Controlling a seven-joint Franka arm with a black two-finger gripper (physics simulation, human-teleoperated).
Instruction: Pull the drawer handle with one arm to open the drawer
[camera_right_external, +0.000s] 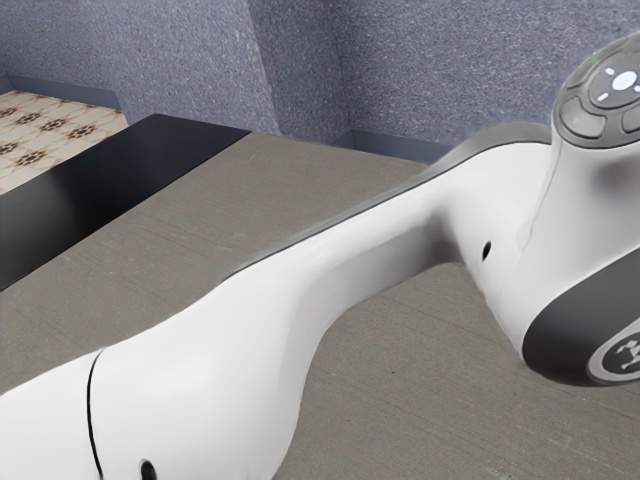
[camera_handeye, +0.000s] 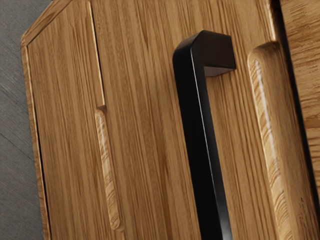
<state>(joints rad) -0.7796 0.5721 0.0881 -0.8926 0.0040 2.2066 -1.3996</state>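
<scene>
Right, wrist view looks straight at the wooden drawer front (camera_handeye: 145, 120), oak-type grain, close under the hand. The black drawer handle (camera_handeye: 202, 150) is a squared bar mounted on that front; one end bends back into the wood at a blunt corner, the rest runs out of shot. The bar stands proud of the wood w/ a gap behind it. Long rounded grooves (camera_handeye: 107, 170) are cut into the front on either side of the handle, one nearer to it than the other. A dark seam (camera_handeye: 295, 100) separates the front from a neighbouring wood panel (camera_handeye: 305, 40). Grey surface (camera_handeye: 12, 125) shows past the front's far edge. Drawer interior is hidden behind the front, so contents unknown; can't tell if it's pulled out at all.

Gripper: can't tell whether apart, together or clamped on anything, and contact w/ the handle can't be judged.

Exterior view: white arm (camera_right_external: 300, 320) stretches from lower left toward the view's right, ending at a bulky joint w/ a grey cap (camera_right_external: 600, 100). Under it, grey table (camera_right_external: 150, 260); a black slab (camera_right_external: 100, 180) borders the table at the view's left. Blue-grey wall (camera_right_external: 400, 60) behind, patterned tile floor (camera_right_external: 40, 130) at the far left.
</scene>
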